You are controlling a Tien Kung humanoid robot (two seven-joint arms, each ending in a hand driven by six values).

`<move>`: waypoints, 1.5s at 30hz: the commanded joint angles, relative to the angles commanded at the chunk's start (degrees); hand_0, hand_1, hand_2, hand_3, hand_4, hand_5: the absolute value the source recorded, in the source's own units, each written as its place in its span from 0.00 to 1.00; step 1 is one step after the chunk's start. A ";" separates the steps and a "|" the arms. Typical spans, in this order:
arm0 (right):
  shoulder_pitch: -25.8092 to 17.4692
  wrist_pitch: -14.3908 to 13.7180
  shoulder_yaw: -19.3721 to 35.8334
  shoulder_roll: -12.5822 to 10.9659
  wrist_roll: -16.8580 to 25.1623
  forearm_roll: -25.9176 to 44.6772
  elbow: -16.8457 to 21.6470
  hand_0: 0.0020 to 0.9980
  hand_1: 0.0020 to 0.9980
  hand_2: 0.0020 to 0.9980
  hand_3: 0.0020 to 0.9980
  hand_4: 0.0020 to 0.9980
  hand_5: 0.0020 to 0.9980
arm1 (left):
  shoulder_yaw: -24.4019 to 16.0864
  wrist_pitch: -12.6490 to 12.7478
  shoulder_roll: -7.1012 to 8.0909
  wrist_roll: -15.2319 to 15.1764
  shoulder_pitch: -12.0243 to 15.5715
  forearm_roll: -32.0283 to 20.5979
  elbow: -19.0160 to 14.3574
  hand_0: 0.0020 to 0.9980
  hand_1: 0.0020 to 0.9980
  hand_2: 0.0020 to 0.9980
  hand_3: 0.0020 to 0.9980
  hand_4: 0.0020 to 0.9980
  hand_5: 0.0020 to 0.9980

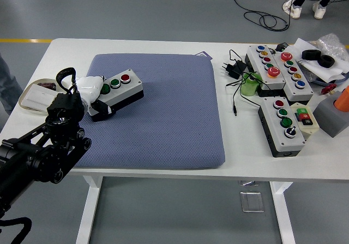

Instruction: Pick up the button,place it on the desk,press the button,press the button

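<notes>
A grey button box (pixel 121 86) with two green buttons and one red button lies tilted at the left of the blue-grey mat (pixel 163 119). My left hand (pixel 94 94), white at the end of the black arm (pixel 43 151), is shut on the box's left end, with fingers (pixel 103 109) wrapped under its near side. The hand covers the box's left end. My right arm is out of view.
A white tray (pixel 34 97) sits at the table's left edge. On the right lie a long button panel (pixel 277 68), a smaller button box (pixel 283 125), a charger with cables (pixel 234 68), black tape rolls (pixel 318 56) and an orange object (pixel 343 98). A person's feet (pixel 303 6) show at the top right.
</notes>
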 joint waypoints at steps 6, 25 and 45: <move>-0.20 0.03 0.12 -0.03 0.02 -0.18 0.00 0.67 0.65 0.71 0.60 0.39 0.25 | 0.11 0.60 1.37 -3.61 0.39 0.00 -2.02 0.27 0.14 0.11 0.19 0.25 0.00; 0.17 0.01 0.26 0.04 0.00 -0.20 0.00 0.67 0.65 0.71 0.60 0.39 0.25 | 4.41 -2.06 4.68 -30.90 -2.63 0.00 -4.92 0.28 0.14 0.11 0.20 0.28 0.00; 0.72 0.15 0.62 0.02 -0.06 -1.11 0.00 0.67 0.65 0.71 0.60 0.39 0.25 | 6.98 -6.23 3.37 -29.62 -2.47 0.00 -3.74 0.28 0.15 0.13 0.28 0.34 0.00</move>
